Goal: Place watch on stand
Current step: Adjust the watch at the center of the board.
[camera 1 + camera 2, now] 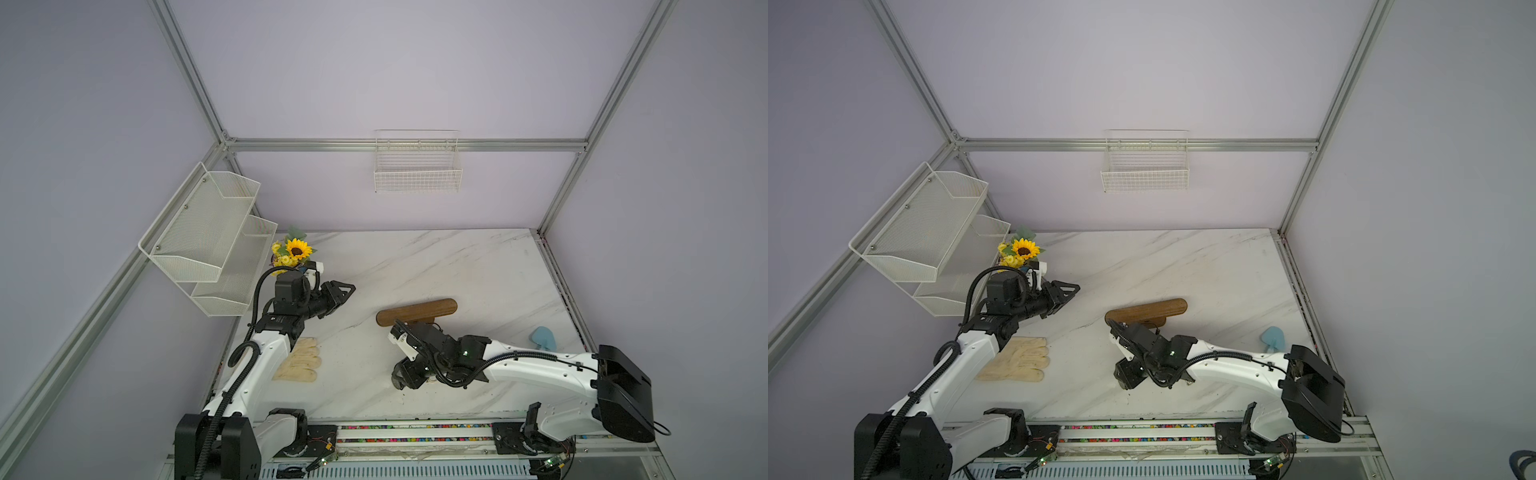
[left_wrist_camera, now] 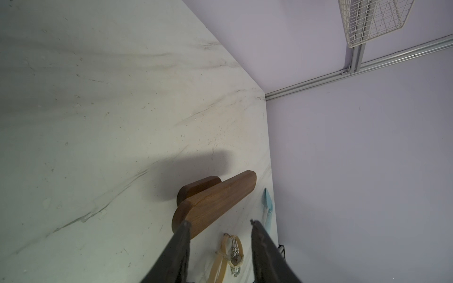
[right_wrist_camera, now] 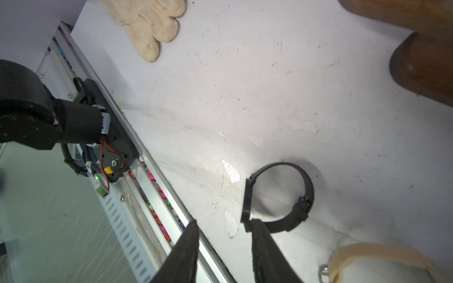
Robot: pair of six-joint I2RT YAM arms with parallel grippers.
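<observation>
White marbled tabletop (image 1: 457, 266) forms the floor of a lilac-walled cell framed in aluminium rails. The right gripper (image 3: 224, 224) hangs low over the near part of the table. Its jaws are parted a moderate way, with only bare, chipped surface between them. One fingertip (image 3: 257, 227) meets the black watch (image 3: 278, 196) where the case joins the strap, but whether it truly touches is unclear. The black watch lies on the table with its strap buckled into a loop, on the near side of the stand (image 1: 415, 311) and apart from it. A beige watch (image 3: 372, 257) lies close by, also on the table.

The left gripper (image 2: 219, 221) is held above the table's left half and points toward the stand. Its jaws are about as far apart as the right one's and hold nothing. In the left wrist view, the stand's rounded end and the beige watch show through the gap.

Further out, a cream glove (image 1: 301, 359) lies beside the left arm and a pale blue scoop (image 1: 544, 337) lies near the right edge. Sunflowers (image 1: 297, 248) stand in the back left corner, under mesh shelves (image 1: 208, 232). A wire basket (image 1: 417, 174) hangs on the back wall.
</observation>
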